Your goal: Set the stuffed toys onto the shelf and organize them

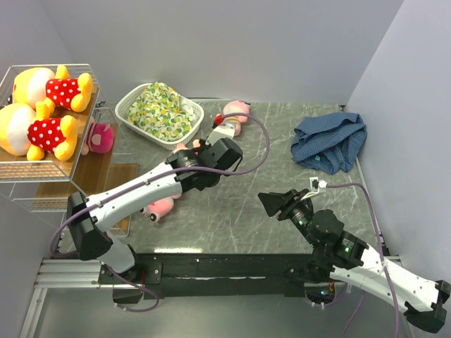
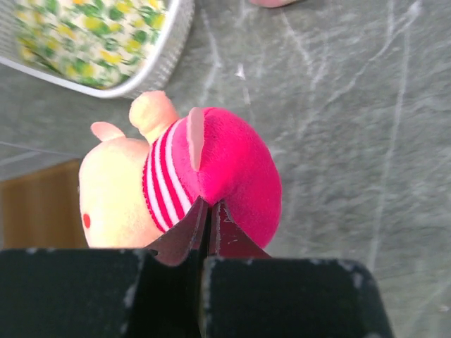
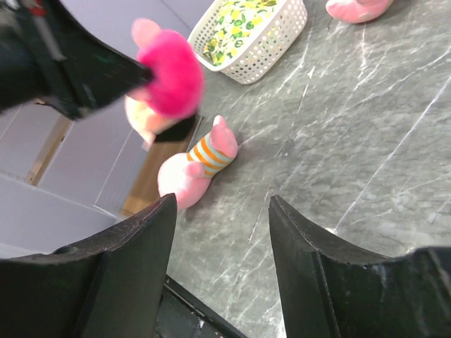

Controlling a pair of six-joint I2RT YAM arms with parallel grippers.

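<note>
Left end effector [image 2: 209, 204]: closed to a sliver on a fold of plush at the rump of the striped toy [image 2: 211, 165], which it holds clear of the table [image 1: 239, 211].
Held toy: pink, with a pink-and-white shirt. It hangs sideways from the pinch over the table left of centre, on the near side of the basket [image 1: 127, 105].
Right end effector [image 3: 222, 201]: fingers spread wide with nothing between them, well above the table right of centre, toward the near edge.
Shelf [image 1: 35, 170]: stands at the left edge. Two bears [image 1: 60, 90] fill most of the top tier, and a pink toy [image 1: 99, 137] sits on the lower board.
Loose on table: an orange-striped toy [image 3: 194, 165] lies near the left edge under the left arm. A far toy [image 1: 232, 116] lies at the far edge beside the basket.
Grip risk: the hold looks thin, a bite of fabric rather than the body, so a quick swing toward the left edge could shake the toy free.
Snag risk: the toy's bulk sticks out to one side of the fingers and could catch the wire frame on the way in.
Crowding risk: the top tier has little bare board, so a push in there could tip a bear off. The lower board looks the safer place.
Cable risk: the left arm's cable [image 1: 266, 141] loops close by the far toy and might drag it as the arm turns.
Out of play: the blue cloth [image 1: 331, 141] at the far right corner.
</note>
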